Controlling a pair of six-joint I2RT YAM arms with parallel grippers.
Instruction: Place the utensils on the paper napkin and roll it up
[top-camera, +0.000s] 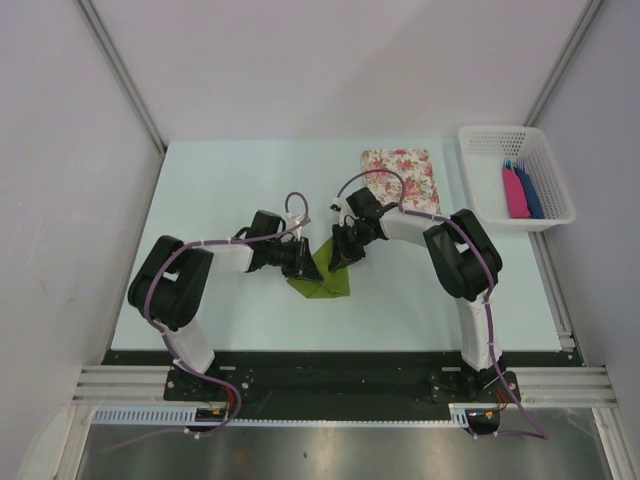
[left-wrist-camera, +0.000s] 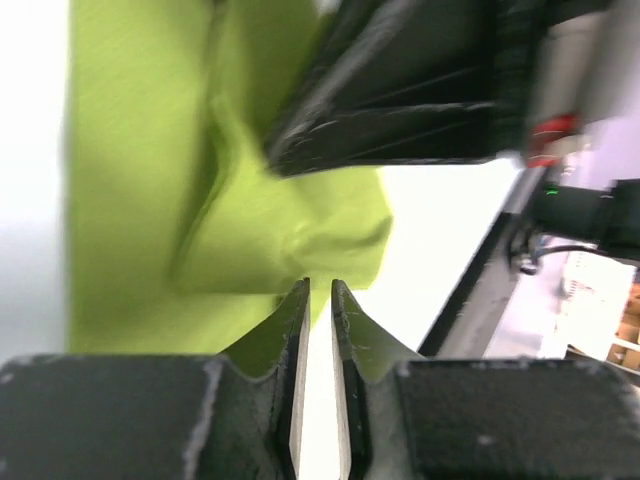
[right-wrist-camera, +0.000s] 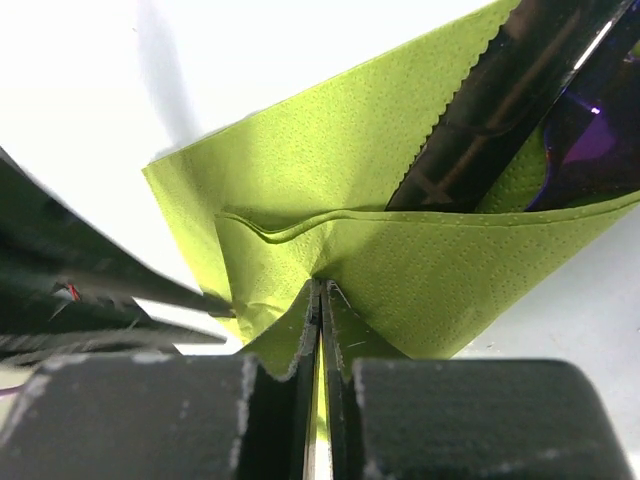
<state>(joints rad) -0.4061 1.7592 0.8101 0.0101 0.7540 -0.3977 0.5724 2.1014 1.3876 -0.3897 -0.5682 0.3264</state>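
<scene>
Looking down from above, you can see the paper napkin (top-camera: 328, 284) lying near the middle of the table (top-camera: 230, 180), between your two arms. It is green and folded over on itself, so it looks like a pointed pocket.

Your right gripper (top-camera: 341, 256) reaches in from the right and comes down on the far side of the napkin. In the right wrist view its two fingers are pressed tight together, and they pinch the folded edge of the napkin (right-wrist-camera: 400, 270). The paper puckers up right where the tips (right-wrist-camera: 321, 285) bite it.

The utensils (right-wrist-camera: 490, 120) sit inside that fold. You can see long dark pieces, one with a purple shine, poking out of the top of the flap on the right. How many there are, you cannot tell.

Your left gripper (top-camera: 305, 262) reaches in from the left and sits at the left edge of the napkin. In the left wrist view its fingers stand a tiny bit apart (left-wrist-camera: 320, 290), with a thin slit between them and nothing caught in it. The crumpled green paper (left-wrist-camera: 130, 200) lies just past the tips, and the dark body of the right gripper (left-wrist-camera: 400, 90) hangs over it.

At the far right corner of the table stands a white basket (top-camera: 470, 175). Inside it lie a pink piece (top-camera: 515, 192) and a blue piece (top-camera: 530, 192), side by side. Just left of the basket lies a floral mat (top-camera: 402, 178), flat, with nothing on it
</scene>
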